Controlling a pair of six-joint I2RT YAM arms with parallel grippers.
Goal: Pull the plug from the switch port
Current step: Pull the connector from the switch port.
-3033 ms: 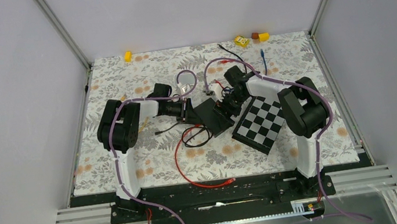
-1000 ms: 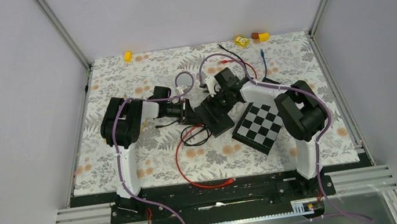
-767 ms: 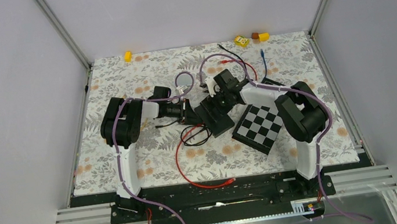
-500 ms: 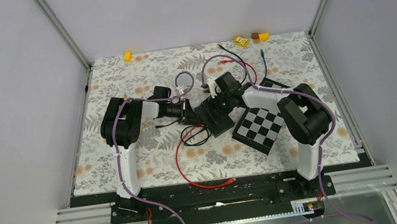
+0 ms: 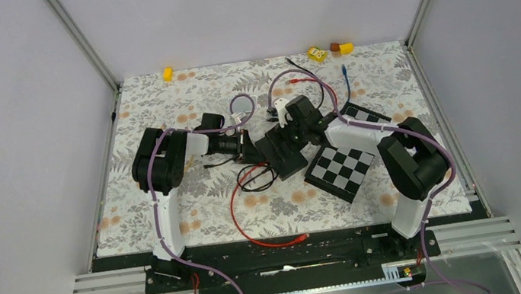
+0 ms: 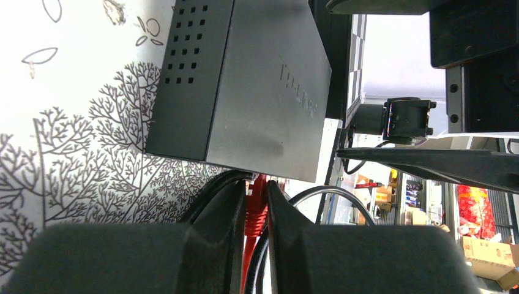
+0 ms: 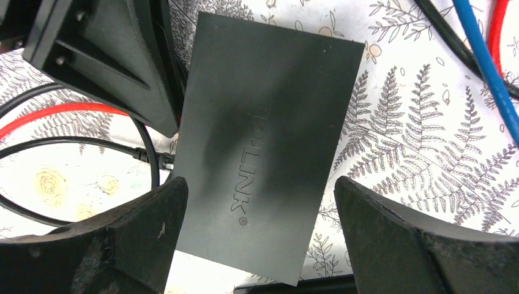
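Observation:
The black network switch [image 5: 279, 151] lies mid-table; it fills the right wrist view [image 7: 269, 141] and shows in the left wrist view [image 6: 245, 92]. My left gripper [image 6: 252, 202] is shut on the red plug [image 6: 256, 205], which sits at the switch's port edge; its red cable [image 5: 241, 223] trails toward the near edge. In the top view the left gripper [image 5: 248, 147] presses against the switch's left end. My right gripper [image 7: 260, 239] is open, its jaws straddling the switch from above, over its right end in the top view [image 5: 294, 131].
A checkerboard panel [image 5: 342, 166] lies right of the switch. Black cables [image 5: 258, 178] loop beside the red one. A blue cable [image 5: 345, 77], a red-tipped cable [image 5: 302, 78] and small yellow pieces [image 5: 316, 53] lie at the back.
My right arm has risen a little and shifted toward the back and now hovers open over the switch. The left gripper has stayed at the switch's port side.

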